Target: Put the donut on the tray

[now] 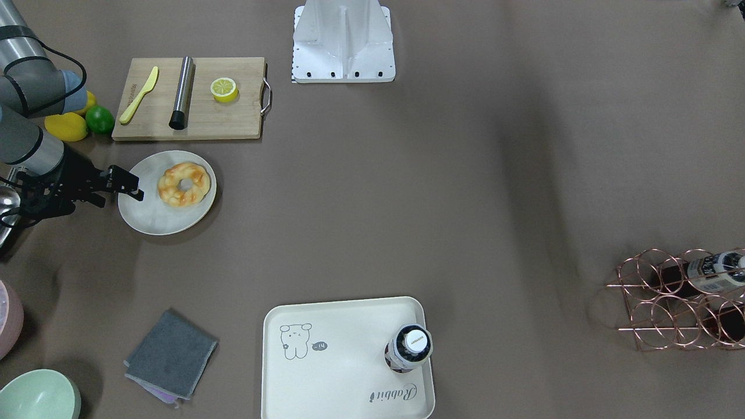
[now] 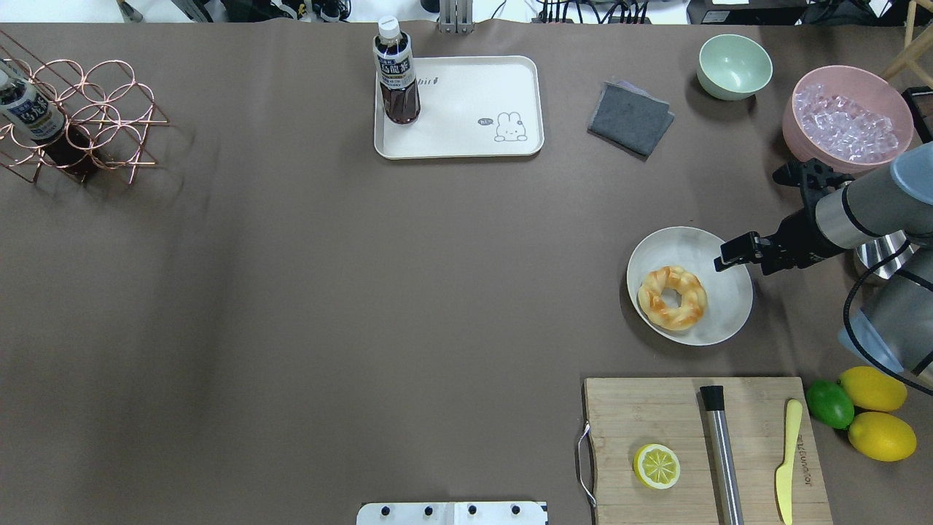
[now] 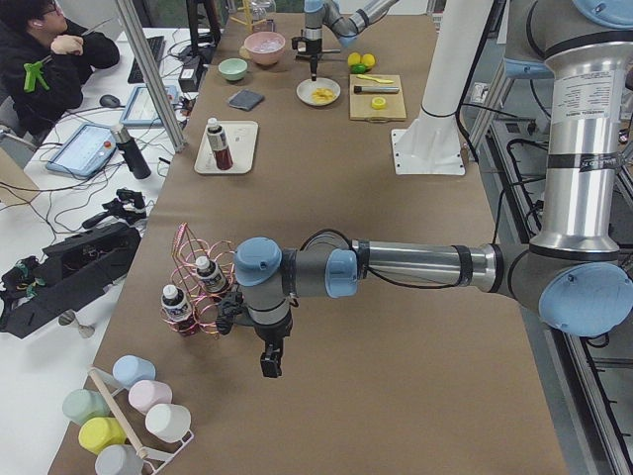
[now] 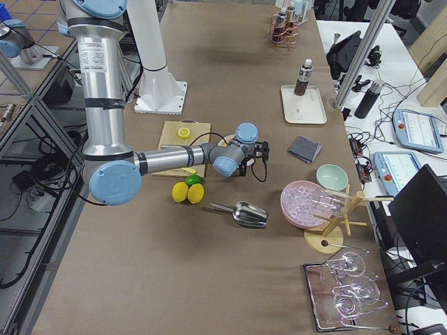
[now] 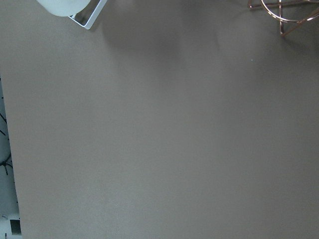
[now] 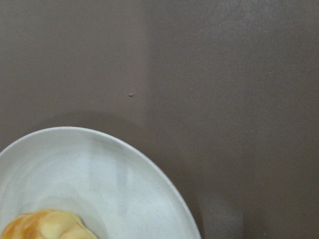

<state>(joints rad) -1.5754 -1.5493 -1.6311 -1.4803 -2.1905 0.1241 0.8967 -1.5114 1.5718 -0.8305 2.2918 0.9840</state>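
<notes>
The golden, lumpy donut (image 1: 184,184) lies on a round off-white plate (image 1: 151,218), also in the overhead view (image 2: 672,297). Its edge shows at the bottom of the right wrist view (image 6: 45,226). My right gripper (image 1: 127,184) hangs over the plate's rim beside the donut, apart from it; its fingers look parted and empty. The cream tray (image 1: 349,372) with a cartoon drawing and "Rabbit" script sits far across the table (image 2: 466,109). My left gripper (image 3: 269,368) points down over bare table near the wire rack; I cannot tell if it is open.
A dark drink bottle (image 1: 408,348) stands in one corner of the tray. A cutting board (image 1: 192,99) holds a lemon half, a steel rod and a yellow knife. A grey cloth (image 1: 171,355), bowls, lemons, a lime and a copper rack (image 1: 678,299) lie around.
</notes>
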